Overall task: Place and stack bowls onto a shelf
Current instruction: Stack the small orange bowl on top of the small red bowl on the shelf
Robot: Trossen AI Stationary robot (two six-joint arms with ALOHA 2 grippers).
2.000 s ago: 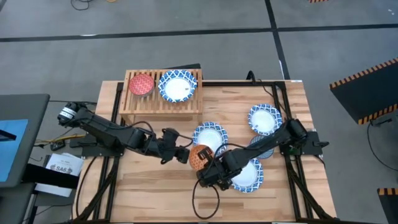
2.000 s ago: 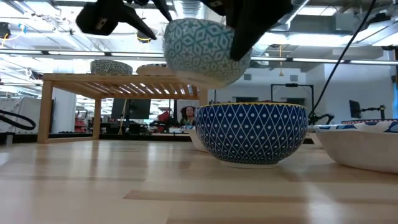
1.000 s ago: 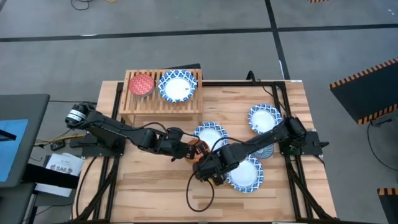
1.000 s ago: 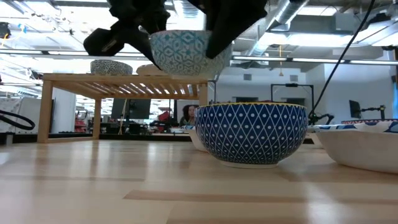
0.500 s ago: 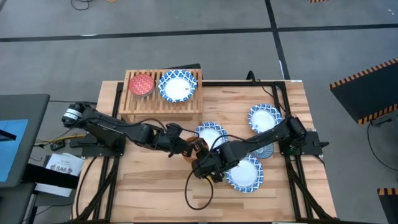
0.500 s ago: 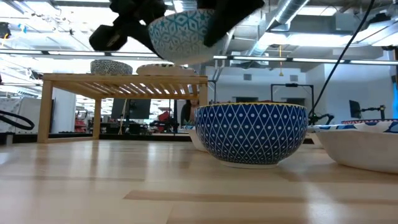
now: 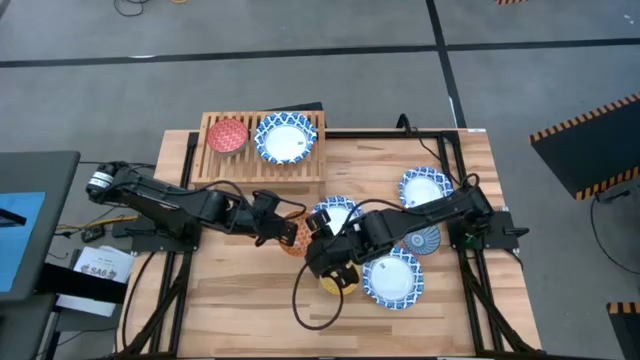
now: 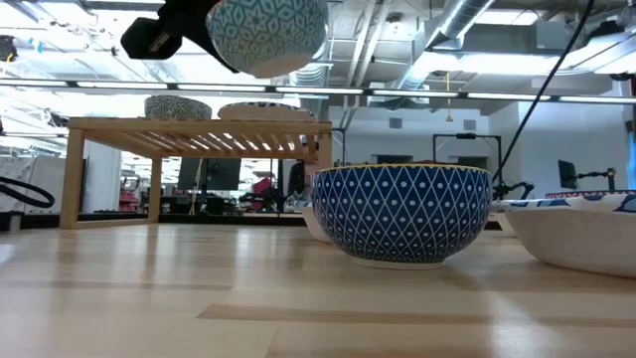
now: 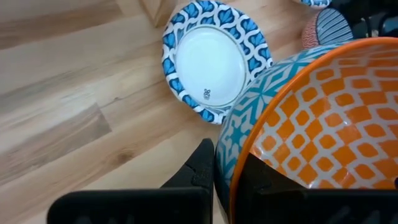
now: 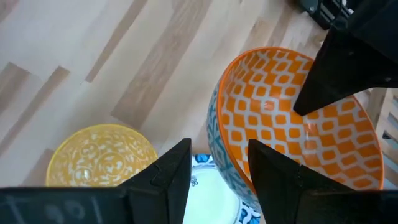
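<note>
Left gripper (image 7: 281, 227): clamped on the rim of the orange bowl (image 7: 293, 241), one finger (image 9: 202, 169) outside the teal wall and the other inside.
Orange bowl: held in the air over the middle of the table (image 7: 240, 300), higher than the shelf top in the low view, a little tilted, near of the shelf (image 7: 262, 171).
Right gripper (image 7: 326, 256): fingers spread apart, holding nothing, just right of the orange bowl; whether it touches the bowl cannot be told.
Shelf: at the far left of the table, with a red bowl (image 7: 227, 135) on its left part and a wide blue-and-white bowl (image 7: 285, 138) beside it on the right.
Yellow bowl (image 7: 335, 284): on the table, near of the right gripper.
Dark blue bowl (image 8: 402, 214): upright on the table, right of middle.
Other wide bowls: one (image 7: 340, 211) at the middle, partly under the arms, one (image 7: 425, 189) far right, one (image 7: 394, 279) near right.
</note>
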